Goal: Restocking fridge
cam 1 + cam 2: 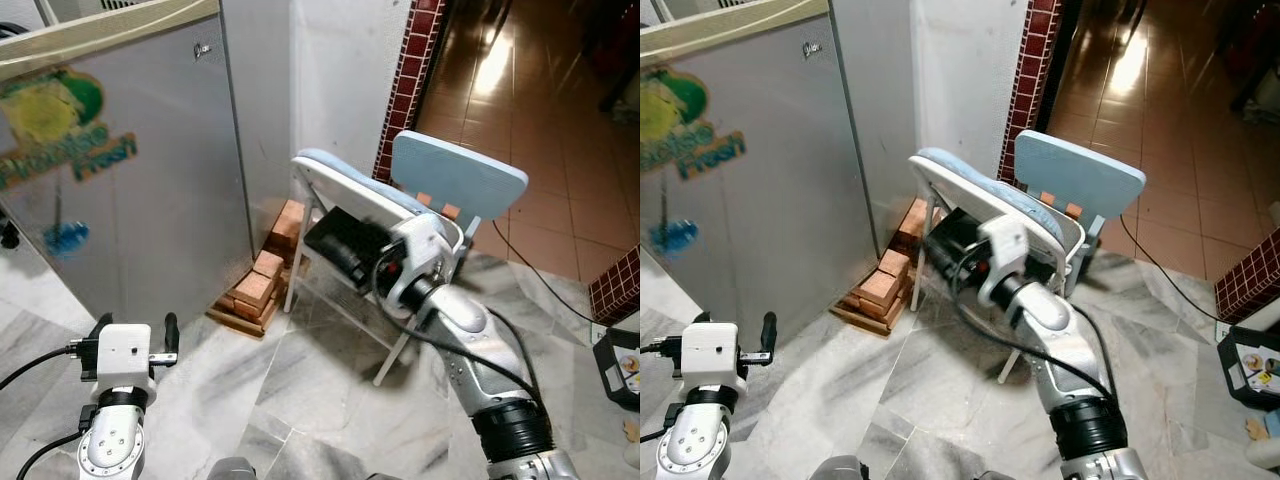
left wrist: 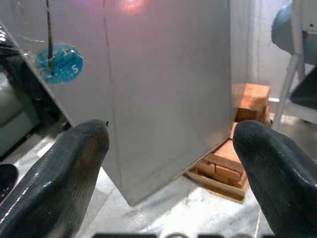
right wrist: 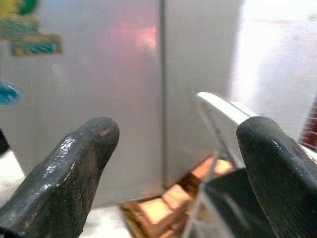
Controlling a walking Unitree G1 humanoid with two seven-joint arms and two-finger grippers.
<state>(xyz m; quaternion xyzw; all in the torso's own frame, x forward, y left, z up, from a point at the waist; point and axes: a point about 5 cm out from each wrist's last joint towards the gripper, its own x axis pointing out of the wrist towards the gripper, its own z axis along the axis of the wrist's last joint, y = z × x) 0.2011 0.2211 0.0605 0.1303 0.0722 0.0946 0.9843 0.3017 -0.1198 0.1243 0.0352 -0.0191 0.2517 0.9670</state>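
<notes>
The grey fridge point(image 1: 150, 190) stands at the left with its door closed and green and blue stickers on it. My right gripper point(image 3: 178, 134) is raised in front of a light blue and white chair point(image 1: 460, 175), pointing toward the fridge's side point(image 3: 198, 74). Its fingers point(image 3: 94, 144) are spread wide, open and empty. My left gripper point(image 1: 135, 330) is held low in front of the fridge door point(image 2: 163, 74), open too, nothing between its fingertips.
A stack of red bricks point(image 1: 265, 275) lies on the floor between fridge and chair. A red-tiled pillar point(image 1: 405, 80) borders a doorway to a brown tiled floor point(image 1: 530, 90). A black cable point(image 1: 540, 275) runs past the chair. A black tray point(image 1: 620, 365) sits at the right edge.
</notes>
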